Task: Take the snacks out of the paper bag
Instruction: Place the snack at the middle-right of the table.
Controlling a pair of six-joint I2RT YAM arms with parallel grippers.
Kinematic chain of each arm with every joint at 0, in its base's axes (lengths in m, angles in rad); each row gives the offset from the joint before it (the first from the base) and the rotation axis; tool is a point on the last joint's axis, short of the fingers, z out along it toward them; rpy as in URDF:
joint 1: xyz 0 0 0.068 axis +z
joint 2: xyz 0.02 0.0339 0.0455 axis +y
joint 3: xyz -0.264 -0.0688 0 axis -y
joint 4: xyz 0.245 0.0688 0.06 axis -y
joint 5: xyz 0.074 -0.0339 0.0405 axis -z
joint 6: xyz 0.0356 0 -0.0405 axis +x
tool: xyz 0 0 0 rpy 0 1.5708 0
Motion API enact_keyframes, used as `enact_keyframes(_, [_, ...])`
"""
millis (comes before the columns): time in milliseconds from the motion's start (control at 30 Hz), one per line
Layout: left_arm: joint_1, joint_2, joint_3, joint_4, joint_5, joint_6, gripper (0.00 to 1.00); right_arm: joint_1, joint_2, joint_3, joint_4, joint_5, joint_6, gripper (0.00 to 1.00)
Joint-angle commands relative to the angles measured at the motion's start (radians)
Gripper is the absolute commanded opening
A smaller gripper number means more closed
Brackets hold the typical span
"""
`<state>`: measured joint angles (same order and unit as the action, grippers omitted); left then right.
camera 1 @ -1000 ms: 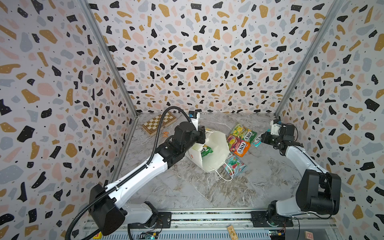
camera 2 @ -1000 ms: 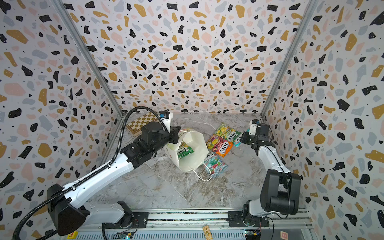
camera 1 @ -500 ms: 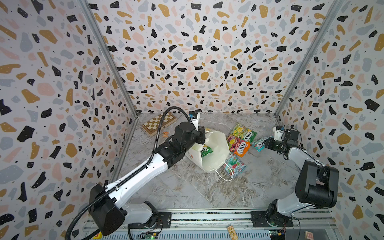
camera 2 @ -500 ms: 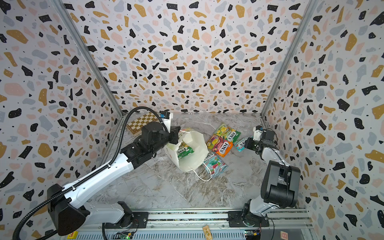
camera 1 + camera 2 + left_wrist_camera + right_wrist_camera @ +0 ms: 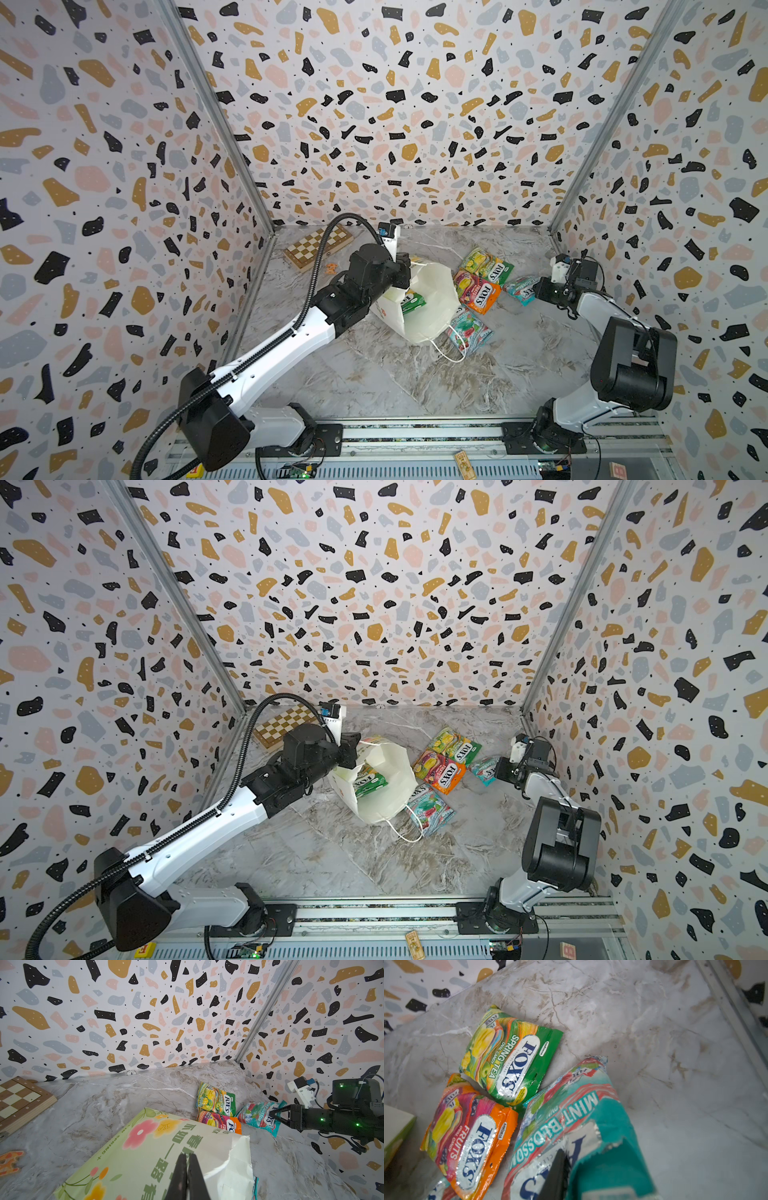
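The white paper bag (image 5: 432,299) lies tipped on its side with its mouth toward the front, and a green snack packet (image 5: 412,300) shows inside. My left gripper (image 5: 405,270) is shut on the bag's upper rim; in the left wrist view its fingertips (image 5: 187,1155) press together over the flowered side (image 5: 145,1157). On the table lie a green-yellow packet (image 5: 484,264), an orange one (image 5: 478,291) and a teal one (image 5: 469,332) by the bag's mouth. My right gripper (image 5: 536,289) is letting go of another teal packet (image 5: 571,1109), which rests low on the table.
A wooden chessboard box (image 5: 318,247) lies at the back left, with a small orange scrap (image 5: 331,268) beside it. A white cord handle (image 5: 446,353) trails in front of the bag. The right wall stands close behind my right arm (image 5: 598,303).
My right arm has lowered, bringing the teal packet down onto the table beside the other packets. The left arm and the bag have not moved.
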<state>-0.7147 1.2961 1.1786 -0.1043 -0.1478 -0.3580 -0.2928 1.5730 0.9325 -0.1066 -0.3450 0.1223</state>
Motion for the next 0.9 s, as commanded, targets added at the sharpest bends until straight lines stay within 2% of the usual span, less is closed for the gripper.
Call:
enact_keyframes(0, [-0.002, -0.017, 0.018, 0.020, -0.018, 0.015, 0.00, -0.003, -0.004, 0.021, -0.027, 0.055, 0.003, 0.28])
enact_keyframes(100, [-0.001, -0.017, 0.017, 0.020, -0.018, 0.016, 0.00, -0.003, -0.017, 0.017, -0.030, 0.086, 0.014, 0.43])
enact_keyframes(500, [-0.002, -0.016, 0.016, 0.025, -0.010, 0.016, 0.00, 0.013, -0.142, -0.026, -0.020, 0.144, 0.067, 0.77])
enact_keyframes(700, [-0.002, -0.016, 0.021, 0.029, -0.001, 0.016, 0.00, 0.035, -0.226, -0.057, -0.013, 0.125, 0.114, 0.84])
enact_keyframes(767, [-0.002, -0.017, 0.023, 0.029, 0.002, 0.016, 0.00, 0.048, -0.264, -0.070, 0.010, 0.071, 0.127, 0.84])
enact_keyframes(867, [-0.002, -0.019, 0.023, 0.031, 0.007, 0.016, 0.00, 0.070, -0.321, -0.088, 0.060, -0.082, 0.160, 0.84])
